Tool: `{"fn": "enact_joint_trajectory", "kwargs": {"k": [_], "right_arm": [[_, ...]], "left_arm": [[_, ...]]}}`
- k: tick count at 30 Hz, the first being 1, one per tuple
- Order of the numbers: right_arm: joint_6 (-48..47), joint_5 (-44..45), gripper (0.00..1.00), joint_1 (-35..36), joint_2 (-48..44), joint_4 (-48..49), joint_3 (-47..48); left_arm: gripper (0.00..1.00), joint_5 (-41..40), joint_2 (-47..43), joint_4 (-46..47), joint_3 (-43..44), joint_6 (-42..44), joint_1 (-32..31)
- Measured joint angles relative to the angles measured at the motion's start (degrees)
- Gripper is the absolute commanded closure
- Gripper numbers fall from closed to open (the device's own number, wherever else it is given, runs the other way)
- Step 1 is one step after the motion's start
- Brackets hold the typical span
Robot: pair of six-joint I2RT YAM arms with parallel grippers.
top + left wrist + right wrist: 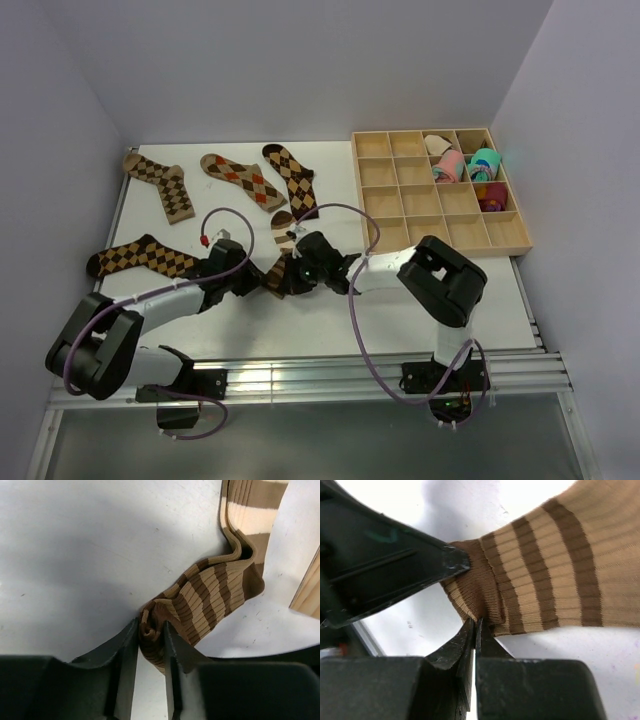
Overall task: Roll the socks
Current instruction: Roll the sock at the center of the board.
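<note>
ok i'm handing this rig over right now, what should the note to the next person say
Grippers: left gripper opening around the rolled end of the striped sock; right gripper shut, seemingly nipping that sock's edge beside the roll.
Done: four rolled socks in the tray, and the first turns of that roll; the rest of it lies flat.
Left: finish this roll, then the four argyle socks, all flat and unrolled.

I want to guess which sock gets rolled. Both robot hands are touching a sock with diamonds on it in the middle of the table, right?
Not quite. The left gripper and the right gripper are touching the striped sock, brown and cream, in the middle of the table, not a diamond one. Both wrist views show the stripes.
</note>
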Motion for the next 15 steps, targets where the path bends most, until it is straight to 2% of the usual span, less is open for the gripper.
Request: {"fn": "enact_joint_trajectory", "kwargs": {"k": [1,4,9,15], "right_arm": [[1.0,-1.1,1.0,-0.7,0.1,1.0,-0.6],[4.8,-6.0,1.0,-3.2,0.9,5.1,-2.8],[9.4,-12.7,1.0,-6.2,3.2,9.7,-4.1],[13.8,-19.0,1.0,-8.6,6.0,13.6,-4.2]], "left_arm": [[0.51,-0.3,-0.5,-0.2,-0.2,-0.5,0.0],[0.37,-1.8,-3.5,-0.2,-1.8,-2.3,0.0],[0.36,-3.0,-8.0,1.1,-5.3,-4.4,0.0],[0.37,-2.3,-8.8,4.5,-7.3,-4.4,0.0]]}}
